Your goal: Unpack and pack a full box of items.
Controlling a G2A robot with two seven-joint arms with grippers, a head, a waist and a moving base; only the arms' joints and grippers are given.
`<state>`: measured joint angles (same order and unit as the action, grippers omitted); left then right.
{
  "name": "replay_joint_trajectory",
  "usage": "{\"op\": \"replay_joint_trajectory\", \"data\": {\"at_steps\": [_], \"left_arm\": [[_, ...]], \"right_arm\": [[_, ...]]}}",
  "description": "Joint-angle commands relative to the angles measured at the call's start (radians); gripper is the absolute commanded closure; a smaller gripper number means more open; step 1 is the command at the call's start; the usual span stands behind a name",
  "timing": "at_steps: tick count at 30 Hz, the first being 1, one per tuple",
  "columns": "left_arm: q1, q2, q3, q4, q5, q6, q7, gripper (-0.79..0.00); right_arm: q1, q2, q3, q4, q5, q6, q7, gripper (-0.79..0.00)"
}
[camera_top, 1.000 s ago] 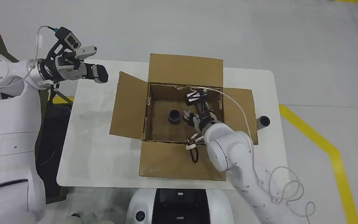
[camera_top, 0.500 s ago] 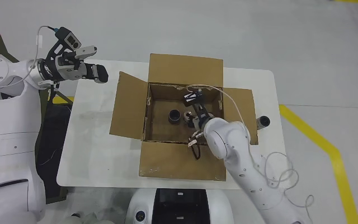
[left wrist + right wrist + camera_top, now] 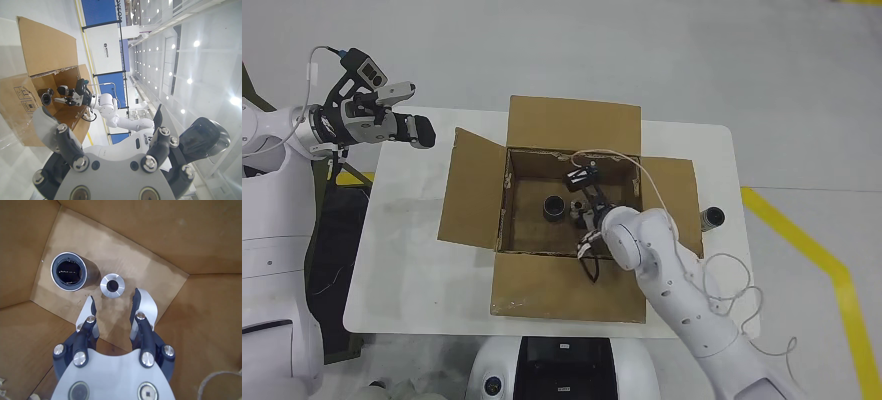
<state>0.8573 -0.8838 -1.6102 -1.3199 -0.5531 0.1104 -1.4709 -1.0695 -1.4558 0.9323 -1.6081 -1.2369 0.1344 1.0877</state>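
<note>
The right claw [image 3: 114, 299] hangs inside the open cardboard box [image 3: 575, 122], jaws spread wide and empty. It is lined up just short of a small steel bushing [image 3: 112, 285] standing beside a larger linear bearing [image 3: 69, 273] on the box floor, probably to straddle the bushing for lifting out. The left claw [image 3: 420, 131], also wide and empty, sits beyond the desk [image 3: 402, 260] corner, likely keeping clear. Another cylinder [image 3: 712, 216] stands outside the box. The right arm hides part of the floor, and a curved cardboard rim [image 3: 217, 381] is cut off.

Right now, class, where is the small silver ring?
In the right wrist view, the small silver ring stands on the floor of the cardboard box, close beside the dark cylinder, ahead of the right gripper's open fingers.
</note>
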Motion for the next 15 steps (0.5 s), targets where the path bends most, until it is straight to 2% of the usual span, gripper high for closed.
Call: {"op": "replay_joint_trajectory", "data": {"at_steps": [1, 8, 15], "left_arm": [[0.000, 0.000, 0.000, 0.000, 0.000, 0.000, 0.000, -0.785], [0.000, 0.000, 0.000, 0.000, 0.000, 0.000, 0.000, -0.785], [0.000, 0.000, 0.000, 0.000, 0.000, 0.000, 0.000, -0.785]], "right_arm": [[0.003, -0.001, -0.004, 0.005, 0.002, -0.002, 0.001, -0.453], [0.022, -0.009, -0.012, 0.058, 0.011, 0.005, -0.017, -0.459], [0.049, -0.019, -0.014, 0.120, 0.037, 0.012, -0.046, -0.542]]}}
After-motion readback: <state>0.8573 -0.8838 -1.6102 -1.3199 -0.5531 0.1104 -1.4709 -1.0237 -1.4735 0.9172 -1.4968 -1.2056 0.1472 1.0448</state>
